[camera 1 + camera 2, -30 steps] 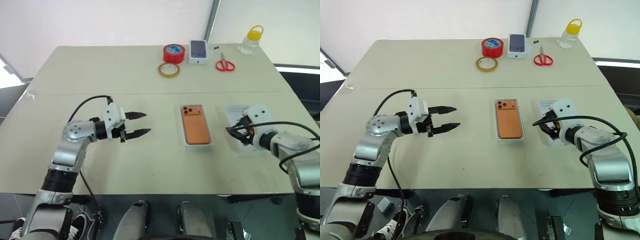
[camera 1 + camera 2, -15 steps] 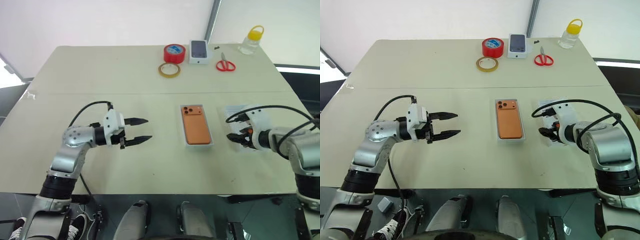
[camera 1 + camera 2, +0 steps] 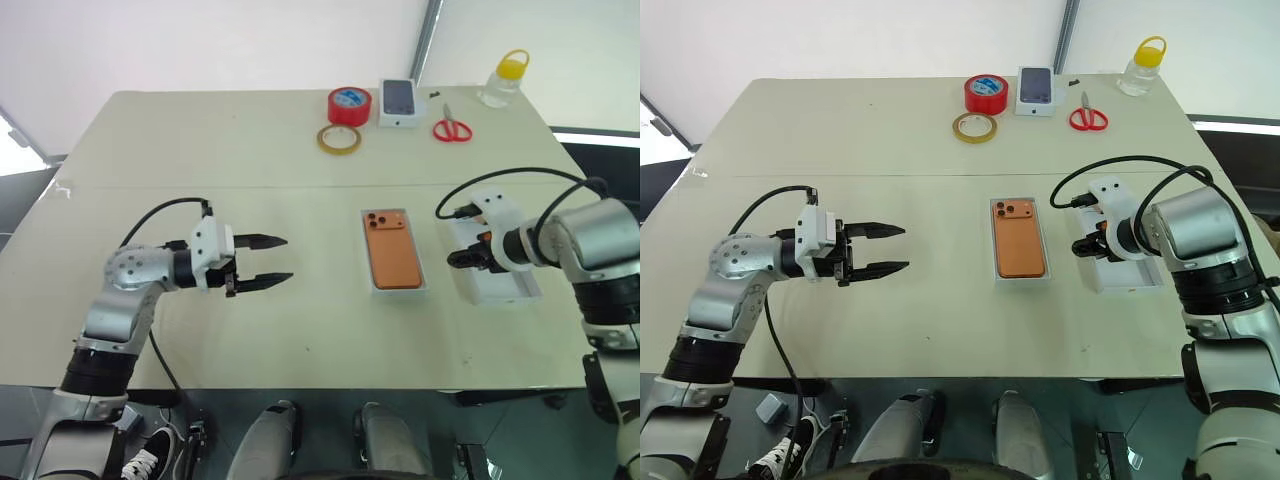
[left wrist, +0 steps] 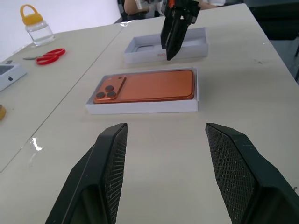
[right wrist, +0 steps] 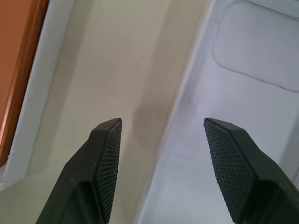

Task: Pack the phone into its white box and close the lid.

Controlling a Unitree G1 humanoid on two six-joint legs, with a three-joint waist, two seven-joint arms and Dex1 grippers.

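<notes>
While both pincers gape, beige table [image 3: 200, 150] (seamed across), white wall [image 3: 200, 40] behind.

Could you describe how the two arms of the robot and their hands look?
Both arms have silver-grey metal segments with round joints. Each ends in a white block carrying the left hand or the right hand, each with two black tapered fingers whose inner pads have a fine cross-hatched grip. A black cable loops over each forearm.
</notes>
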